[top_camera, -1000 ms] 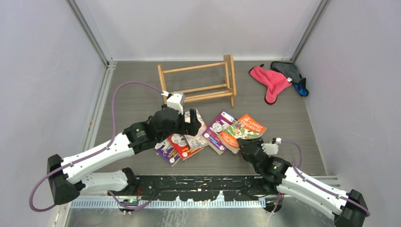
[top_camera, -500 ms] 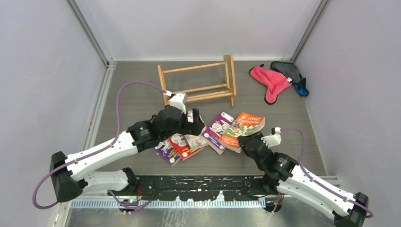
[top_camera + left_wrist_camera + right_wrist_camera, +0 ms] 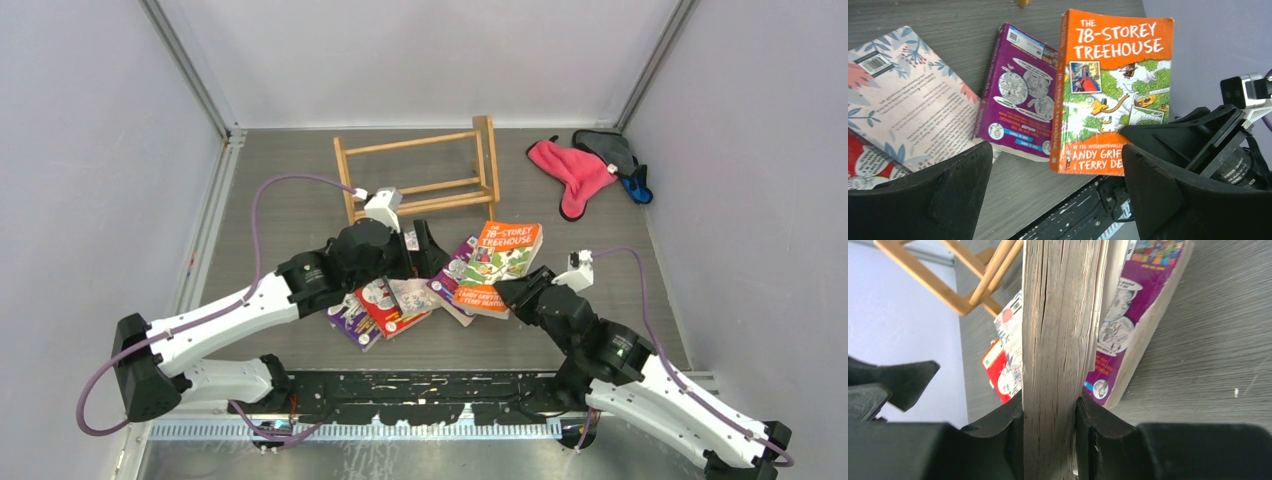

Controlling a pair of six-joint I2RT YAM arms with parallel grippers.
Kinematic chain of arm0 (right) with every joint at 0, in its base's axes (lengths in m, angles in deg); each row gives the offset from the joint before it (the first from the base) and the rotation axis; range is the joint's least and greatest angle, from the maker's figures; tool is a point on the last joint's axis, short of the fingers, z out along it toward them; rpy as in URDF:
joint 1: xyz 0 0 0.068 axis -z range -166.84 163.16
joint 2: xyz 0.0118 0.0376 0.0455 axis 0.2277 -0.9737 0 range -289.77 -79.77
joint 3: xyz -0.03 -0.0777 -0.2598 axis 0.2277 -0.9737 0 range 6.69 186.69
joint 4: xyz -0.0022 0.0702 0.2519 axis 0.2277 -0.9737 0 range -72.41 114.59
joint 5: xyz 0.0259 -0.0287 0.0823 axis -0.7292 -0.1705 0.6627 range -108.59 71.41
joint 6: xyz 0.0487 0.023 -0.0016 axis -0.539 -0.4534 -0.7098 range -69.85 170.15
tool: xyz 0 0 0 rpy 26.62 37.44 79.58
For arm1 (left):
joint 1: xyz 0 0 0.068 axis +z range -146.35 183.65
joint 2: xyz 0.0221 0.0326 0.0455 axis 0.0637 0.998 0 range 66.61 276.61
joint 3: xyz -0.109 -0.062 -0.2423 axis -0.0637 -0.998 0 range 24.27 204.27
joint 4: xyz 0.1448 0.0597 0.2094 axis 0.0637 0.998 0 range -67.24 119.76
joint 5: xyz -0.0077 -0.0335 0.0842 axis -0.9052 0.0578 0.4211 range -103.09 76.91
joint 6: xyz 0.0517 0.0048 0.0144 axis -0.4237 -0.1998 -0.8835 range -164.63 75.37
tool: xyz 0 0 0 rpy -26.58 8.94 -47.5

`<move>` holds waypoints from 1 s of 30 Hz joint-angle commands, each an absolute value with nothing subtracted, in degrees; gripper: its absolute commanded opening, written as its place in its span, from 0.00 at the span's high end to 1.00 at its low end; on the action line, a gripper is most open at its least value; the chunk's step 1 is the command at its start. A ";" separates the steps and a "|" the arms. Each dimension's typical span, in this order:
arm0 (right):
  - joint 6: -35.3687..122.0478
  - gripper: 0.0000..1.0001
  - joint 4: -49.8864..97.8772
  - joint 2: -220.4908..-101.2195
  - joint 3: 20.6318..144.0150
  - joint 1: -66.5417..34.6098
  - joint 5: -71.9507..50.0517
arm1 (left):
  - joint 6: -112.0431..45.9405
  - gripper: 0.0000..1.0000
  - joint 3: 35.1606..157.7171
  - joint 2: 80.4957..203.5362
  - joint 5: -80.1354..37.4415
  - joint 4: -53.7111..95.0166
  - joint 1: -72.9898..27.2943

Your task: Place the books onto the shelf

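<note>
Jaws of the right gripper (image 3: 508,296) clamp the orange book (image 3: 503,260), tilted up, in front of the shelf (image 3: 420,180); the left gripper (image 3: 420,250), nearer the shelf, stands wide apart.

A pink cloth (image 3: 575,172) lies crumpled on the far right part of the grey wood-grain counter (image 3: 290,150). A grey cloth (image 3: 608,147) lies just behind it, touching it. A small blue piece (image 3: 638,188) shows at their right edge, near the foot of the pale right wall (image 3: 760,180). A back wall (image 3: 420,60) and a left wall (image 3: 90,180), also pale, enclose the counter. A black perforated plate (image 3: 420,386) runs along its near edge.
</note>
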State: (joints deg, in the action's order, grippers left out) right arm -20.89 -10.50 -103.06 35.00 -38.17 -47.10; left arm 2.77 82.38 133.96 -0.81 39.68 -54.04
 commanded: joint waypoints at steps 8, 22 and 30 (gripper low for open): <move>-15.60 0.87 2.69 -103.41 41.18 -38.47 -34.59 | 10.25 0.00 80.33 135.72 -7.48 31.42 -53.98; -16.38 0.86 9.62 -106.69 43.52 -38.51 -26.08 | 15.66 0.01 76.64 136.72 -11.20 25.29 -52.31; -17.80 0.86 11.85 -106.07 41.91 -38.48 -25.76 | 18.72 0.14 71.23 133.13 -11.76 19.42 -51.28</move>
